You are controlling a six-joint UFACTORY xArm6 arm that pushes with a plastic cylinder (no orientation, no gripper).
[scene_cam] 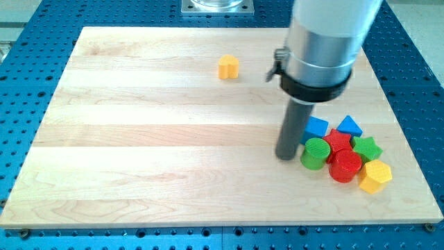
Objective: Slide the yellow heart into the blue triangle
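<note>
Yellow heart: sits alone in the upper middle of the desk, well apart from every other block. Shape is small at this range; the notched top reads as a heart, and the other yellow block, at the lower right of the cluster, looks many-sided instead.

Blue triangle: at the top right of a tight cluster by the desk's right edge. Just to its left is a blue cube. Below them lie a red block of unclear shape and a green star. Lower again are a green cylinder and a red cylinder.

Tip: down on the desk just left of the green cylinder, at the cluster's left side, touching or nearly so; you cannot tell which. It is well apart from the heart. There is no hand on this arm, only the rod, so nothing is spread or pinched.

Step in hand, judged: approach not yet made. The heart is untouched and far from the triangle.

Next move, judged: you need to bring the tip to the heart's upper-left side, so a push runs down and right toward the triangle. Route around the cluster first; a direct sweep could drag the green cylinder or blue cube. The blue cube lies close to the push line, so aim the heart to arrive at the triangle's upper-left face.
</note>
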